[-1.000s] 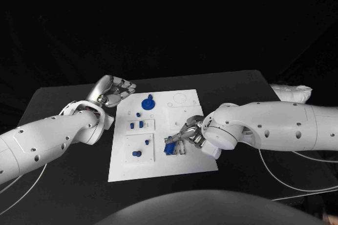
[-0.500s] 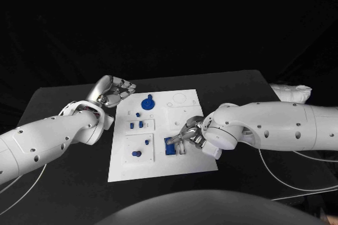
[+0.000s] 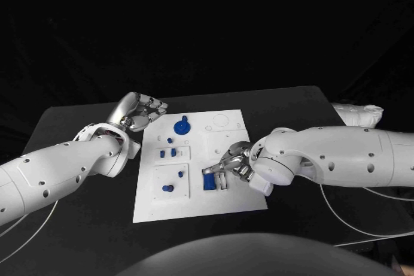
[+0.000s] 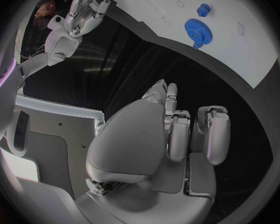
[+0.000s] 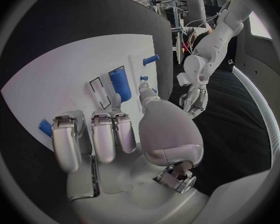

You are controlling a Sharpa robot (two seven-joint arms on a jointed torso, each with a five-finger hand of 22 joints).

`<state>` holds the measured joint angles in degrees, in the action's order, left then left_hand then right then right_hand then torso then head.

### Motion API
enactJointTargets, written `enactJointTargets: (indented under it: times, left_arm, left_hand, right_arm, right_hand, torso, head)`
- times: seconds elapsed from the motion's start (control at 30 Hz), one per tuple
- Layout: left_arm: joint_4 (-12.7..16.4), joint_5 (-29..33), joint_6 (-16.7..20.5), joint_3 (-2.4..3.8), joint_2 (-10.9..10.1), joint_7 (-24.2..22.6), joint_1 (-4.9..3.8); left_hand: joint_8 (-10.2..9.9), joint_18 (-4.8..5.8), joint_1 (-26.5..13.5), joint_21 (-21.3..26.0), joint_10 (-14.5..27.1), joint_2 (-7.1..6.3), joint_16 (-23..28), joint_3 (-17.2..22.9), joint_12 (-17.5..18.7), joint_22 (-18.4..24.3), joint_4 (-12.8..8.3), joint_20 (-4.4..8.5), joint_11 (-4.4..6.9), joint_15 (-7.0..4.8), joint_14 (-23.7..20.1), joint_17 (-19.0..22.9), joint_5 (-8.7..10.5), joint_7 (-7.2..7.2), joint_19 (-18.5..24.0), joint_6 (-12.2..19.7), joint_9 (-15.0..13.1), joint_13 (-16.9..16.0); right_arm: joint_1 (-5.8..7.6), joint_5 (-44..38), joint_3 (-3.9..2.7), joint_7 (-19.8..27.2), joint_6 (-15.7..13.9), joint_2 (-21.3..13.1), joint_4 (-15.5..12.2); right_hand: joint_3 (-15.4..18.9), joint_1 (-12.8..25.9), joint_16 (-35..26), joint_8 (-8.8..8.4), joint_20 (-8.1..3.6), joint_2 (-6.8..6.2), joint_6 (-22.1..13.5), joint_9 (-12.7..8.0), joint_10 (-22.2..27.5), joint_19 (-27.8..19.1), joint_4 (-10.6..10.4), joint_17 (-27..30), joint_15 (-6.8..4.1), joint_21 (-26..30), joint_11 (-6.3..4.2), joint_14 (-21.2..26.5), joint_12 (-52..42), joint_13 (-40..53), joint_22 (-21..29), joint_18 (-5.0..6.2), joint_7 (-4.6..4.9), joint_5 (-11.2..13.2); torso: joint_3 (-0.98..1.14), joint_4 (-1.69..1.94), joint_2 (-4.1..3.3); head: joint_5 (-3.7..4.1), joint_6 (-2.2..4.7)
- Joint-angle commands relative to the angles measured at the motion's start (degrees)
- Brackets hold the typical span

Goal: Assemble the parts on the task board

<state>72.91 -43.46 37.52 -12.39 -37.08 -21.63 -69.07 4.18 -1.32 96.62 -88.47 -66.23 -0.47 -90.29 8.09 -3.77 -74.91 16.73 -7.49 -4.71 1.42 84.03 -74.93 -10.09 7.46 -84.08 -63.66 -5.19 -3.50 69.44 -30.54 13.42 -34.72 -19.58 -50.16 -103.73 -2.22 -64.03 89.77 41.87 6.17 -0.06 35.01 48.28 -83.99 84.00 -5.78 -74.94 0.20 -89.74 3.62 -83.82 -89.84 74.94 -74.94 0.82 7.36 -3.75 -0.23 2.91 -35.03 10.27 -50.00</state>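
Since a second ago our right hand (image 3: 231,166) has opened a little, and the blue cylinder (image 3: 208,181) now lies uncovered beside its fingertips; our left hand (image 3: 138,111) has not moved.

We see the black table (image 3: 78,228) carrying the white board (image 3: 198,207), which lies flat in the middle, both arms coming in at its sides. From the head, our right hand hangs over the board's right-middle with fingers bent down, tips just beside the cylinder; we cannot tell whether they touch it. Our right wrist view shows what the head hides: the fingers (image 5: 104,137) are apart and hold nothing, and the cylinder (image 5: 121,83) lies next to an outlined slot. Our left hand sits off the board's far left corner, fingers curled in, nothing in them; the left wrist view confirms the curl (image 4: 177,134) and shows the blue gear (image 4: 198,31) clearly on the board. The head view shows smaller blue parts (image 3: 167,152) on the board's left half.
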Motion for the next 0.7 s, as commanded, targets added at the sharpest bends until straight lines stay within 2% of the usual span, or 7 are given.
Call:
enactJointTargets:
  times: [0.03,0.23,0.3,0.43,0.47,0.53,0.7]
  left_arm:
    - [0.07,-0.18,-0.64,0.04,0.14,-0.58,-0.04]
    - [0.05,-0.18,-0.6,0.04,0.22,-0.55,-0.04]
    - [-0.02,-0.18,-0.6,0.04,0.29,-0.47,-0.04]
    - [-0.33,-0.18,-0.57,0.03,0.56,-0.35,-0.04]
    - [-0.39,-0.18,-0.57,0.03,0.64,-0.32,-0.04]
    - [-0.56,-0.18,-0.57,0.03,0.88,-0.26,-0.04]
    - [-0.89,-0.18,-0.71,0.03,1.4,-0.19,-0.04]
  left_hand:
    - [-0.15,0.9,-0.28,0.04,-0.11,0.19,0.29,0.44,0.2,-14.55,0.02,0.25,-0.1,-0.24,5.97,-15.07,0.22,-0.03,-4.73,-0.41,-0.09,0.02]
    - [-0.15,0.9,-0.3,0.03,-0.11,0.16,0.29,0.44,0.2,-14.55,0.03,0.25,-0.11,-0.24,5.97,-15.07,0.22,-0.03,-4.74,-0.41,-0.09,0.02]
    - [-0.15,0.9,-0.3,0.03,-0.11,0.16,0.29,0.44,0.2,-14.55,0.03,0.25,-0.11,-0.24,5.97,-15.07,0.22,-0.03,-4.74,-0.41,-0.09,0.02]
    - [-0.15,0.9,-0.3,0.03,-0.11,0.16,0.29,0.44,0.2,-14.55,0.03,0.25,-0.11,-0.24,5.97,-15.07,0.22,-0.03,-4.74,-0.41,-0.09,0.02]
    - [-0.15,0.9,-0.3,0.03,-0.11,0.16,0.29,0.44,0.2,-14.55,0.03,0.25,-0.11,-0.24,5.97,-15.07,0.22,-0.03,-4.74,-0.41,-0.09,0.02]
    - [-0.16,0.9,-0.35,0.05,-0.11,0.12,0.29,0.43,0.2,-14.54,0.05,0.25,-0.11,-0.24,5.97,-15.07,0.24,-0.02,-4.72,-0.4,-0.09,0.02]
    - [-0.16,0.9,-0.35,0.05,-0.11,0.12,0.29,0.43,0.2,-14.54,0.05,0.25,-0.11,-0.24,5.97,-15.07,0.24,-0.02,-4.72,-0.4,-0.09,0.02]
  right_arm:
    - [0.07,-0.7,0.0,9.75,-4.42,-0.93,-0.89]
    - [1.38,-4.54,-0.02,17.53,-8.73,-5.17,-3.37]
    - [2.45,-7.68,-0.01,17.5,-8.47,-8.01,-4.7]
    - [3.58,-13.67,0.03,14.6,-6.17,-12.84,-6.78]
    - [3.68,-14.67,0.04,13.97,-5.66,-13.65,-7.11]
    - [3.89,-17.45,0.08,11.9,-3.86,-15.95,-7.96]
    - [3.43,-21.75,0.13,5.85,1.41,-20.77,-9.52]
  right_hand:
    - [0.08,-1.2,0.23,2.42,-0.28,0.6,0.22,2.19,-6.01,6.0,0.26,-15.06,-0.49,-0.26,-0.46,-6.18,-0.16,15.06,-15.06,-0.82,-0.37,0.1]
    - [0.4,-2.3,0.23,4.86,-0.93,1.35,2.29,4.25,-6.01,6.0,0.3,-15.06,-1.24,-0.26,-1.36,-6.18,-0.16,15.06,-15.06,-0.82,-1.37,-2.12]
    - [0.95,-1.53,0.23,1.41,-1.36,1.09,3.84,1.99,-6.01,6.0,-0.48,-15.06,-1.7,-0.26,-1.74,-6.18,-0.16,15.06,-15.06,-0.82,-1.72,-4.24]
    - [1.24,-0.78,0.23,-9.05,-0.97,0.33,8.05,-6.19,-6.01,6.0,-1.5,-15.06,-1.69,-0.26,-1.37,-6.18,-0.16,15.06,-15.06,-0.82,-1.02,-5.68]
    - [1.2,-0.83,0.23,-10.31,-1.1,0.25,8.22,-7.16,-6.01,6.0,-1.51,-15.06,-1.5,-0.26,-1.09,-6.18,-0.16,15.06,-15.06,-0.82,-0.99,-5.84]
    - [0.97,-1.27,0.23,-17.23,-0.49,-0.36,9.61,-12.73,-6.01,6.0,-1.35,-15.06,-0.82,-0.26,-0.09,-6.18,-0.16,15.06,-15.06,-0.82,0.2,-6.13]
    - [0.5,-1.62,0.23,-25.54,0.57,-1.33,12.05,-20.17,-6.01,6.0,-1.19,-15.06,0.51,-0.26,1.14,-6.18,-0.16,15.06,-15.06,-0.82,1.4,-5.82]
  torso:
    - [0.03,0.03,-0.03]
    - [-0.04,0.02,0.07]
    - [-0.14,0.05,0.11]
    - [-0.22,-0.11,0.2]
    - [-0.22,-0.1,0.21]
    - [-0.3,-0.09,0.24]
    - [-0.22,-0.25,0.27]
  head:
    - [-0.05,0.0]
    - [-0.09,0.0]
    - [0.04,0.0]
    - [0.22,0.0]
    - [0.31,0.0]
    - [0.72,0.0]
    - [1.47,0.0]
